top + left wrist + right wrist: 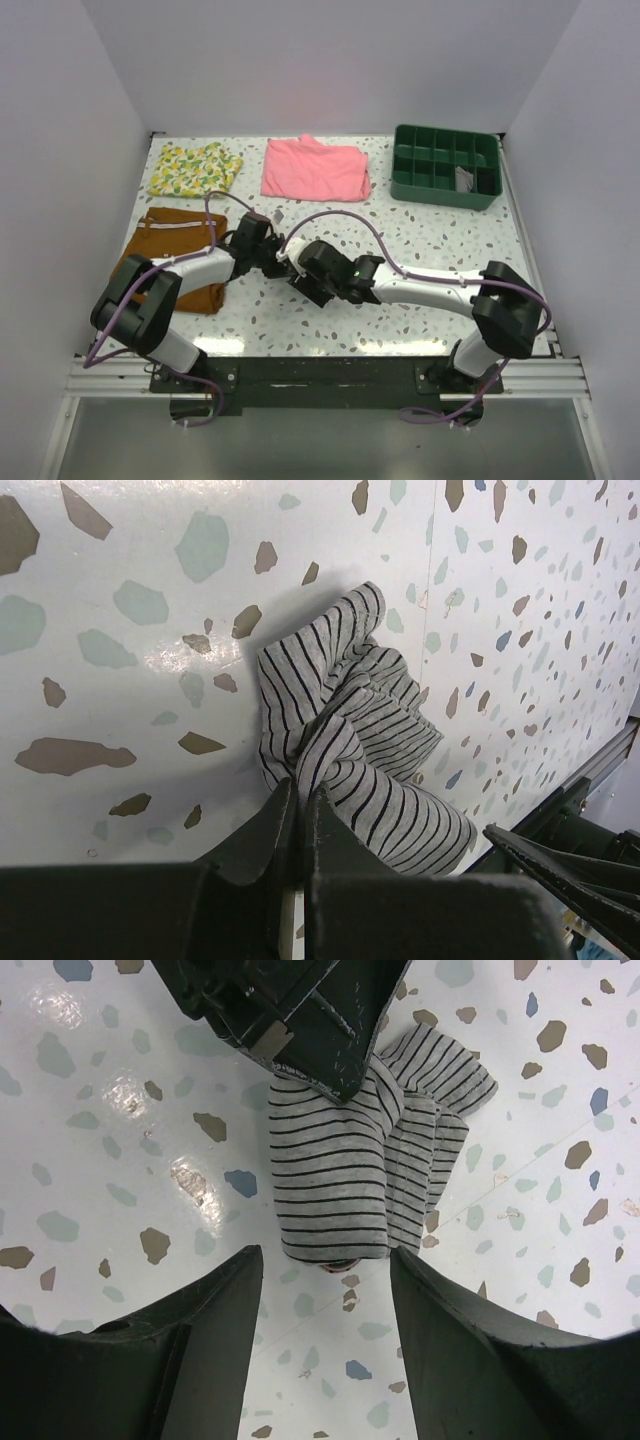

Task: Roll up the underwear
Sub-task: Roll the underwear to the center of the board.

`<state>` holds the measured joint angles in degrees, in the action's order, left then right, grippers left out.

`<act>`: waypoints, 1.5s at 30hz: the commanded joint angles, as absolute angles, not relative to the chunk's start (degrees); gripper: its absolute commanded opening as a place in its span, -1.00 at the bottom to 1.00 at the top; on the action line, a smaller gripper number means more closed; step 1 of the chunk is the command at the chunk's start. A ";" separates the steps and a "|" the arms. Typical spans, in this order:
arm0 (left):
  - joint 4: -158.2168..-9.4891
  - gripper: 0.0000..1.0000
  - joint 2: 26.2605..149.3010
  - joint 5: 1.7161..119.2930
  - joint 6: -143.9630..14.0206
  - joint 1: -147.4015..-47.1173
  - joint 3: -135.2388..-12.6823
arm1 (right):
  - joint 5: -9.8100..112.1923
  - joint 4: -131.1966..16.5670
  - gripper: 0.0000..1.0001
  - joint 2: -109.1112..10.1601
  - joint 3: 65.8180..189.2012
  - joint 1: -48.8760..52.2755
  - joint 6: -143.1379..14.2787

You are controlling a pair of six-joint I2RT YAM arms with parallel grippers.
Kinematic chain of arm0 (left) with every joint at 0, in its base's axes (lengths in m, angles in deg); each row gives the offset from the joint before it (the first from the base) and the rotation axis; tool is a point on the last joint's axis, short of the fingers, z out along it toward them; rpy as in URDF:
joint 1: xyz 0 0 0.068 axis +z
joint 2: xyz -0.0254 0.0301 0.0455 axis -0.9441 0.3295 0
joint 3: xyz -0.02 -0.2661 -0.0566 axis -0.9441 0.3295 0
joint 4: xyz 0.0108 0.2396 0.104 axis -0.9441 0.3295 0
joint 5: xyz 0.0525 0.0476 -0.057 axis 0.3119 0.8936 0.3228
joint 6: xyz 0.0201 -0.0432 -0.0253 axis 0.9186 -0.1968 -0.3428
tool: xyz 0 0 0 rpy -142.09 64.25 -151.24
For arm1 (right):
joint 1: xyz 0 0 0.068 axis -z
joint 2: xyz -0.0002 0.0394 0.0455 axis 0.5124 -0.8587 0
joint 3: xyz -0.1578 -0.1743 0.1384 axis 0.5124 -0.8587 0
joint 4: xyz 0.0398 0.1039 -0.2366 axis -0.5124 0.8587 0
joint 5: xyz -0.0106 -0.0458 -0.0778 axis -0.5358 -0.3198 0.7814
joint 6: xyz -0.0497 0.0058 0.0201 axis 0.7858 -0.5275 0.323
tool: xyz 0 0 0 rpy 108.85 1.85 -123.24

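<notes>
White walls box in a speckled table [440, 240], and the underwear [340, 1180] lies on its near middle, a little left of centre, between the two arms. It is half rolled at best: a striped tube points at the right arm, with a looser bunch spilling to one side. The left gripper [300, 800] has its fingers pressed together on a fold at one end of the cloth. The right gripper [325, 1255] has its fingers apart and stands either side of the tube's other end, touching nothing that I can see. The main risk is the soft knit springing open. If the left arm lets go or tugs before the right has a firm hold, the layers will likely slide and the tube will slacken. If the right fingers close as they stand, they may catch only the top layer or pinch the loose bunch, leaving a lopsided roll. The two grippers are very near each other, so a careless turn could knock them together over the cloth. A pull toward the left could also drag the bundle along the smooth surface rather than wind it, toward the shorts [170, 250]
</notes>
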<state>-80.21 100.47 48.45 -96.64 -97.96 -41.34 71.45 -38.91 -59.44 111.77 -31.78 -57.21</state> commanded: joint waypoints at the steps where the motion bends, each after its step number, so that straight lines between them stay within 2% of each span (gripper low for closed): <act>1: -78.15 -1.00 101.14 51.19 -94.70 -98.36 -42.40 | 73.33 -39.72 0.15 -60.33 114.28 -32.45 -54.89; 13: -78.15 -1.00 101.49 50.57 -94.61 -98.36 -42.31 | 75.97 -40.51 0.15 -65.77 117.00 -33.33 -52.52; 25: -78.32 -1.00 101.41 50.49 -94.88 -98.36 -41.96 | 79.31 -44.73 0.08 -68.59 112.87 -33.77 -57.09; 32: -78.06 -1.00 101.32 50.57 -94.96 -98.36 -41.96 | 79.49 -45.08 -0.27 -70.17 111.21 -33.77 -58.93; 39: -78.06 -1.00 100.80 50.75 -95.14 -98.36 -41.96 | 77.74 -44.90 -0.72 -70.35 108.75 -33.77 -61.30; 41: -78.49 -0.81 98.96 51.71 -95.75 -98.36 -41.43 | 76.07 -44.99 -0.78 -70.09 107.52 -33.69 -62.09; 42: -78.76 -0.67 98.08 52.67 -96.02 -98.36 -40.91 | 75.54 -45.08 -0.81 -70.00 107.16 -33.69 -63.05; 43: -78.59 -0.45 97.20 53.29 -96.19 -98.27 -40.90 | 75.10 -45.25 -0.82 -69.91 106.81 -33.60 -63.50; 45: -77.80 -0.22 94.91 55.48 -96.20 -98.18 -41.25 | 73.17 -46.04 -0.85 -69.56 105.67 -33.51 -65.25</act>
